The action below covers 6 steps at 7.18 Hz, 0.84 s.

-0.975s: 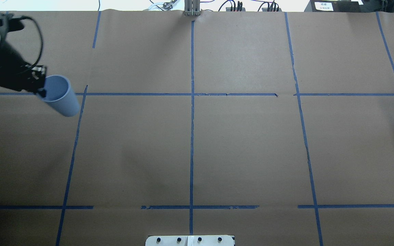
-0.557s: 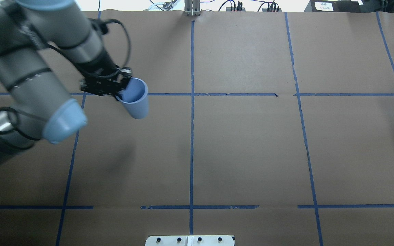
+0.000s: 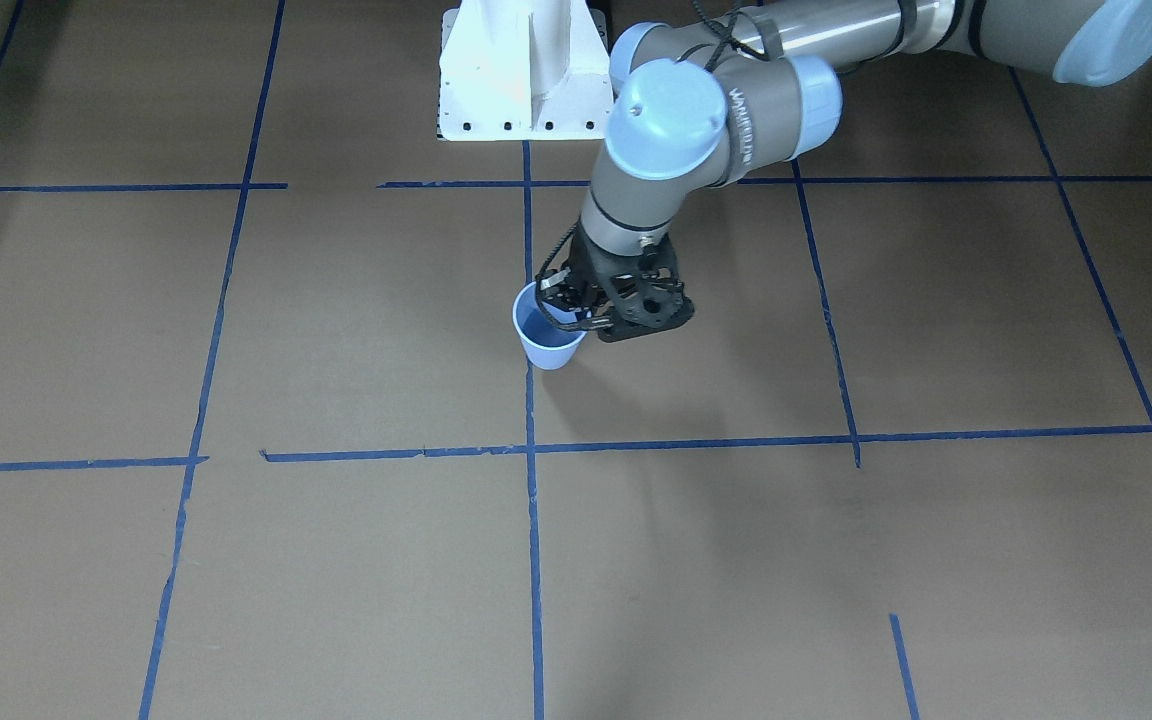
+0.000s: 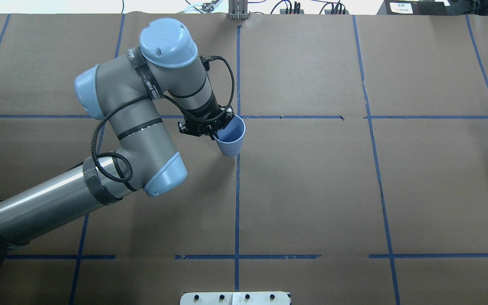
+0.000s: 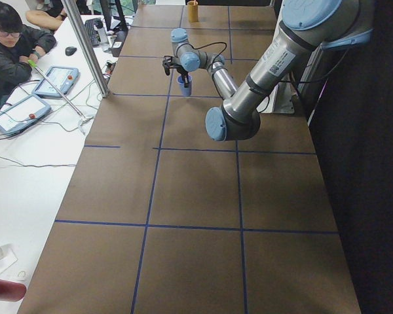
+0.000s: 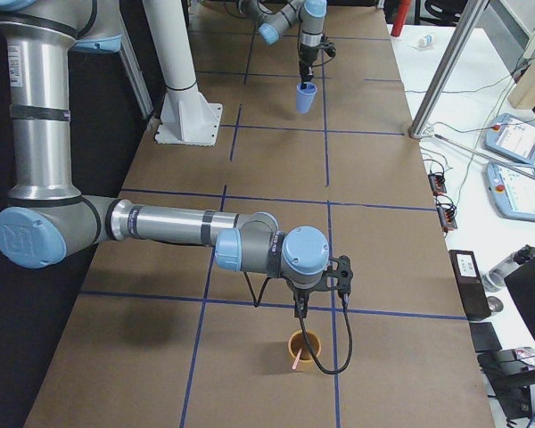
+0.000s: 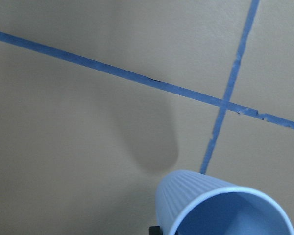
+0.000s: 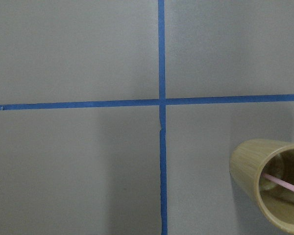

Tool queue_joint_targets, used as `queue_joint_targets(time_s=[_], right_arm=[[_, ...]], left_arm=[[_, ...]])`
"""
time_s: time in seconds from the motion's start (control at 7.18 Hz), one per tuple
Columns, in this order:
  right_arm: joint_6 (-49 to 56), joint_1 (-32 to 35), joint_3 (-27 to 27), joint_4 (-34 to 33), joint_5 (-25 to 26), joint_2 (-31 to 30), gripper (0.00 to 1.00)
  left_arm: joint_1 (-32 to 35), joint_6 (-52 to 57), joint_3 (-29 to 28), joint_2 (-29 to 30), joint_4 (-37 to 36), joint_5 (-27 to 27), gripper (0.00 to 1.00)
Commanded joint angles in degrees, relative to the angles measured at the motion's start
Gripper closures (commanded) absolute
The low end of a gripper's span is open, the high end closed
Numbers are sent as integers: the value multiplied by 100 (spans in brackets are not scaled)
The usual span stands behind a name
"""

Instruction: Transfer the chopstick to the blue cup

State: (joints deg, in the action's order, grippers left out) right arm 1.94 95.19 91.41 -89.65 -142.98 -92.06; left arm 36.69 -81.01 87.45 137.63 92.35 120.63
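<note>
Staging step: the left gripper [image 4: 217, 132] pinches the cup [image 4: 231, 140] by its rim and holds it above mid-counter [image 4: 311, 190]. The chopstick [image 8: 284, 184] leans in the holder [image 8: 250, 171] below the right gripper [image 6: 300, 308], whose opening I cannot tell. Next, likely set the cup upright, then grasp the chopstick.

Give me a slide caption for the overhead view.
The left gripper grips the blue cup by its rim, beside the middle tape line.

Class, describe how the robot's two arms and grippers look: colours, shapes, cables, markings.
Both the left arm and right arm are silver-grey tubes with rounded light-blue joint caps. A black cable loops along each. The left arm carries white lettering, too small to read. The left gripper and right gripper are black.
</note>
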Motion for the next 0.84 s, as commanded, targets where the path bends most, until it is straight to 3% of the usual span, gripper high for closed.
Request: queue_joint_targets(time_s=[0.0,0.14,0.28,0.42,0.56,0.7], right_arm=[[0,0,8,0,-2,-5,0],[0,0,8,0,-2,-5,0],[0,0,8,0,-2,-5,0],[0,0,8,0,-2,12,0],[8,0,8,0,-2,21,0],[8,0,8,0,-2,21,0]], left_arm=[[-188,-20,-52,-7,72,-31,100],[-205,-11,-61,-16,99,-40,93],[-240,-11,-70,-77,273,-144,68],[-276,-3,-61,-130,388,-189,19],[-267,-11,9,-131,380,-189,0],[-258,-20,79,-139,371,-189,0]])
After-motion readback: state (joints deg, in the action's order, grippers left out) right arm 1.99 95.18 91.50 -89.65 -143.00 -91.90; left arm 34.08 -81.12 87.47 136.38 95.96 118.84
